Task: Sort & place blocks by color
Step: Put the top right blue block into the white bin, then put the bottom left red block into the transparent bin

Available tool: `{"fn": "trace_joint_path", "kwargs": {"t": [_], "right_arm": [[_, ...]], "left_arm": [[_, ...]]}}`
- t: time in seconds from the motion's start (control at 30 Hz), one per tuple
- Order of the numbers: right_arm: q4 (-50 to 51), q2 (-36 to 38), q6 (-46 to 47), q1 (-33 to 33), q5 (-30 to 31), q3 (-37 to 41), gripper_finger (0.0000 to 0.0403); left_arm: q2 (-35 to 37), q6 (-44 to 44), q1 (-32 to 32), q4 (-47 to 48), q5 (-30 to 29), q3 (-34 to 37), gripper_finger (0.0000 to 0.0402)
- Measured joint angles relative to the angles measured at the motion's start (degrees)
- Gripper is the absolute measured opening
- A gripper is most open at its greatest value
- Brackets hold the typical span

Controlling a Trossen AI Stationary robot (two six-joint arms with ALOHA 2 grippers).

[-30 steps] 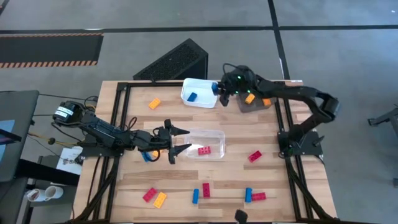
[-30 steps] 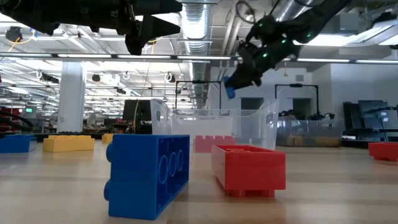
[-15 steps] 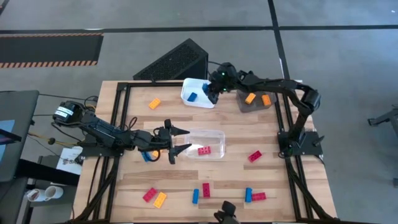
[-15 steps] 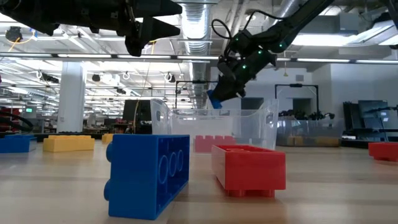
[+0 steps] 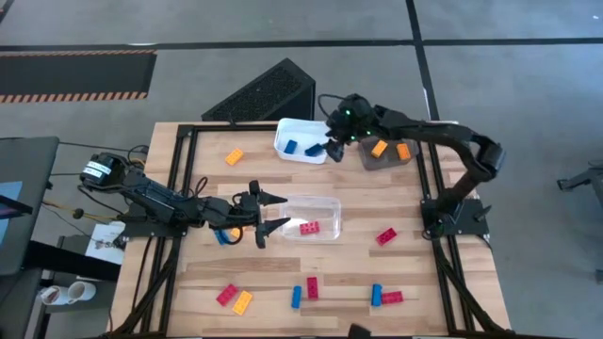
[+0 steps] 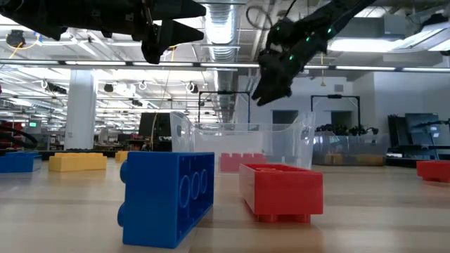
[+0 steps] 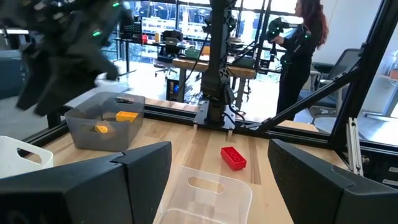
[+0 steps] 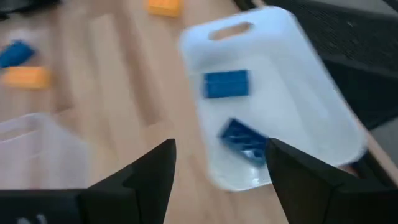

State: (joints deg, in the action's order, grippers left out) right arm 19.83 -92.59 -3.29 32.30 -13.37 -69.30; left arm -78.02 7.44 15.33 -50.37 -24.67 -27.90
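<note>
Two blue blocks (image 8: 231, 84) lie in the white bin (image 5: 300, 141) just beneath the right tool (image 5: 333, 149), its fingers apart and empty.

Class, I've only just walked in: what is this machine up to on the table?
Two robot arms are sorting toy bricks by color into bins. The right gripper, jaws open and empty, hangs over the white bin, where two blue bricks lie. The grey bin holds orange bricks, the clear bin a red one. The left gripper waits open beside the clear bin. Other bricks lie scattered on the table.
</note>
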Motion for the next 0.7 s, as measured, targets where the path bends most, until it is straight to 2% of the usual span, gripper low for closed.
{"fn": "trace_joint_path", "kwargs": {"t": [0.1,0.3,0.5,0.7], "right_arm": [[-0.2,4.1,0.0,-4.3,0.3,2.8,0.0255],[-5.2,13.7,0.4,-14.3,5.5,11.0,0.0234],[-19.5,23.6,7.4,-21.0,6.7,24.4,0.0215],[-37.1,29.6,12.2,-31.6,12.1,36.9,0.0201]], "left_arm": [[0.0,0.2,0.0,0.0,0.0,0.0,0.0256],[0.0,0.5,0.0,0.0,0.2,0.0,0.0256],[0.0,1.2,0.0,0.1,0.2,0.0,0.0256],[0.0,1.4,0.0,0.8,0.2,0.0,0.0256]]}}
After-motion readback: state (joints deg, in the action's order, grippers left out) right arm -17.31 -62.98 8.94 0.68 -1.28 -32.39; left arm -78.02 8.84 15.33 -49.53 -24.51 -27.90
